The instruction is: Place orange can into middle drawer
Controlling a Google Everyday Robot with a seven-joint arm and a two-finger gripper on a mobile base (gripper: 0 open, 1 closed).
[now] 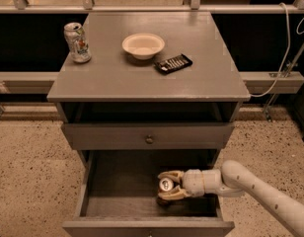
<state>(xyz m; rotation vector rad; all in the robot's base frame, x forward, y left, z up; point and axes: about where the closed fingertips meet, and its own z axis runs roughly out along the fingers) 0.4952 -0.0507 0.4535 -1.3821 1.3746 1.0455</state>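
Camera view: the gripper is inside the open middle drawer, over the right half of its floor. Its two pale fingers are opening around the orange can, one on the far side of it and one on the near side. The can's silver top shows as a near-round disc turned up toward the camera, so its long axis runs roughly upright. Most of its body is hidden between the fingers, with a dark bit showing below. Whether its base touches the drawer floor cannot be told.

The arm enters from the lower right, rises leftward, then levels at the wrist so the gripper points left across the drawer.

Above, the drawer front with a knob is closed. On the table stand a pale can, a bowl and a black device.
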